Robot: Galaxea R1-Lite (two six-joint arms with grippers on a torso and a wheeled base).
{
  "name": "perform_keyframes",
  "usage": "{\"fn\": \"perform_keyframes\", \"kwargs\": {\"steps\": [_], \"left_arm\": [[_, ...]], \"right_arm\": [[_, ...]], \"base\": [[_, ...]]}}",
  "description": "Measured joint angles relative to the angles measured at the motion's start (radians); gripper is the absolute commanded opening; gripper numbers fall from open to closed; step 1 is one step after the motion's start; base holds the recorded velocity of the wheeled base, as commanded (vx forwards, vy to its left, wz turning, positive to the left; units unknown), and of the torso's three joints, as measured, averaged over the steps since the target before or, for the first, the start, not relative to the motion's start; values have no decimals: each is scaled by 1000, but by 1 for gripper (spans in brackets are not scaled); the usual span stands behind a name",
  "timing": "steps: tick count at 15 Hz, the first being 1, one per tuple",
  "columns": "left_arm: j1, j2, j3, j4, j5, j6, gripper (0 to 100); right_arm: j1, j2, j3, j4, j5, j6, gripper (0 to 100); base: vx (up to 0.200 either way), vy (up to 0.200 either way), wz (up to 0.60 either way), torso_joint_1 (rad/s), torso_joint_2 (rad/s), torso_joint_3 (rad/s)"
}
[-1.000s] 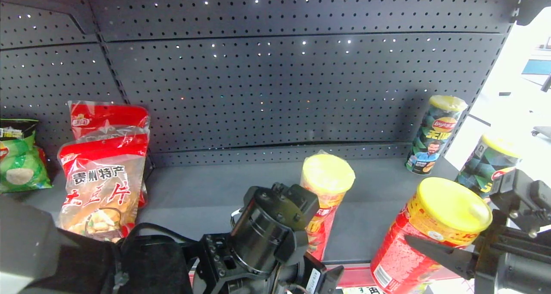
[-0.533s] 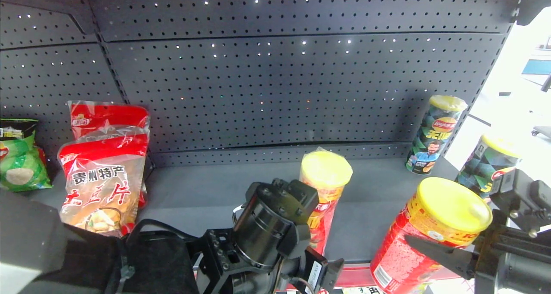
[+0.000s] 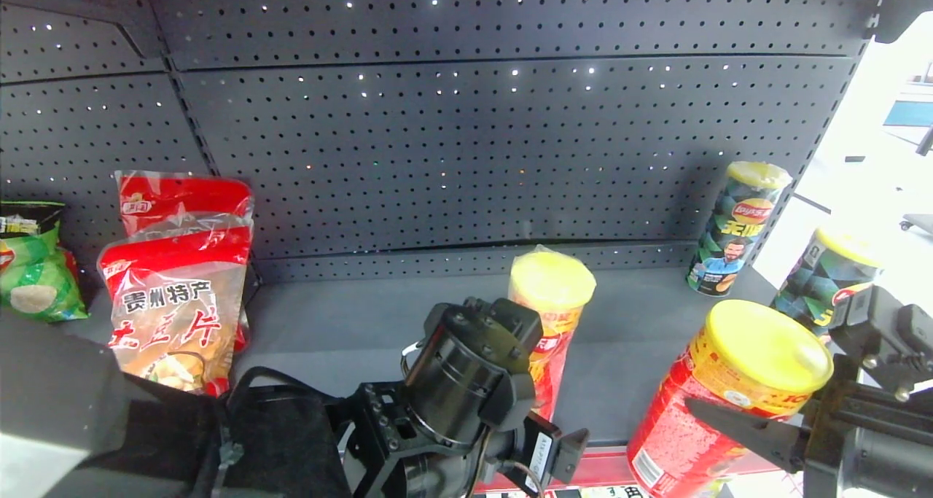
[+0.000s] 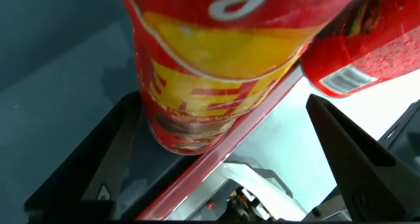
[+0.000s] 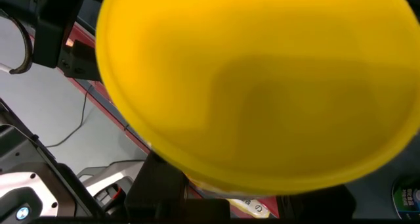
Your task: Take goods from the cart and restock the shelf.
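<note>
Left pincer (image 4: 220,102) stands wide about a red can (image 3: 550,316) with a yellow lid. In the left wrist view one finger (image 4: 111,158) lies against the can's side, while the other is apart from it with a gap showing. The can rests on the shelf (image 3: 350,330), just behind the red front strip (image 3: 605,469).

Over the last second the left arm has pressed a little deeper into the shelf. The can has gone with it, so its lid sits nearer the pegboard and the can looks more upright. The right arm and its load have not moved. This suggests the first can is as good as placed, with backing the arm out cleanly as the likely remaining step.

Right pincer (image 3: 751,410) is closed on a second red can (image 3: 729,381), held in front of the shelf edge at the right and not yet shelved.

By count:
- Red cans: two, one on the shelf and one in the right pincer.
- Dark green cans: two. One (image 3: 736,228) stands at the back right of the shelf. The other (image 3: 827,268) is beyond the shelf end, and what it rests on cannot be told.
- Red bags: two, the front one (image 3: 171,308) leaning before the rear one (image 3: 182,199).
- Green bag (image 3: 33,265): one, at the far left.
</note>
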Motion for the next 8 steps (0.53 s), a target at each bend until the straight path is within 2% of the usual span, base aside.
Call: {"fn": "perform_keyframes", "kwargs": {"steps": [3,6,8], "left_arm": [[-9,3,-4,1,3,-5,100],[-27,4,-5,2,14,-34,100],[-34,5,-6,3,19,-37,100]], "right_arm": [[0,0,0,0,0,0,0],[0,0,0,0,0,0,0],[0,1,-1,0,1,0,0]], "base": [[0,0,0,0,0,0],[0,0,0,0,0,0],[0,0,0,0,0,0]]}}
